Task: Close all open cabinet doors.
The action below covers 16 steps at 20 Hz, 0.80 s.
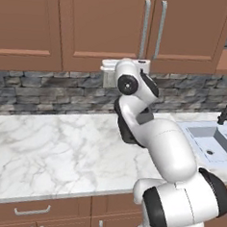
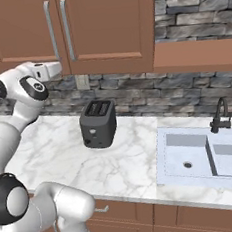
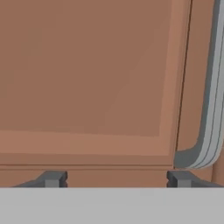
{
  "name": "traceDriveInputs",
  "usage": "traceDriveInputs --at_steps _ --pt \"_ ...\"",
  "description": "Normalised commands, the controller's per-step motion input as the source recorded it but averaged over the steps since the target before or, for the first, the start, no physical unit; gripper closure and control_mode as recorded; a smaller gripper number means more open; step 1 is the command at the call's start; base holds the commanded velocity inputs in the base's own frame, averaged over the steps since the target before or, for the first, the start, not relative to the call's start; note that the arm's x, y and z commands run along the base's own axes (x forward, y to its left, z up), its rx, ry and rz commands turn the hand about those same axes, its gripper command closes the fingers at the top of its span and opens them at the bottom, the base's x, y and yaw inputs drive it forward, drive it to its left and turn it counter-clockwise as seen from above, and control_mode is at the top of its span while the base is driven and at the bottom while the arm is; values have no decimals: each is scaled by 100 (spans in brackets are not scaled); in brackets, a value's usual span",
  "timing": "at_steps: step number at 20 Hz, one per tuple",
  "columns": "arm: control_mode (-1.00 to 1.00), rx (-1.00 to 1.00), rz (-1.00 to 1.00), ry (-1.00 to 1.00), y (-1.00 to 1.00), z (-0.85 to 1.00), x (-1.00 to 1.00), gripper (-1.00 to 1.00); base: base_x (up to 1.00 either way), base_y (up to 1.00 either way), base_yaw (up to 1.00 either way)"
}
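I see my gripper [image 3: 116,178] up against the cabinet doors [image 2: 104,23], jaws spread wide, empty, door handles [image 2: 67,29] running vertical, doors flush above the counter [image 2: 127,162], toaster [image 2: 98,123] below, sink [image 2: 202,155] right.

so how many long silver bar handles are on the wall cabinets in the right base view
2. The left handle and the right handle hang side by side where two cabinet doors meet, above the toaster. More may lie outside the frame.
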Motion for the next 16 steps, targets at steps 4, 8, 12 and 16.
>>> traceDriveInputs --at_steps 4,8,12,16 --pt "-100 0 0 4 0 0 17 -100 0 0 0" --pt "-100 0 0 5 0 0 8 -100 0 0 0" --pt "-100 0 0 2 0 0 -23 -100 0 0 0" --pt "-100 0 0 3 -17 1 -64 -100 0 0 0"
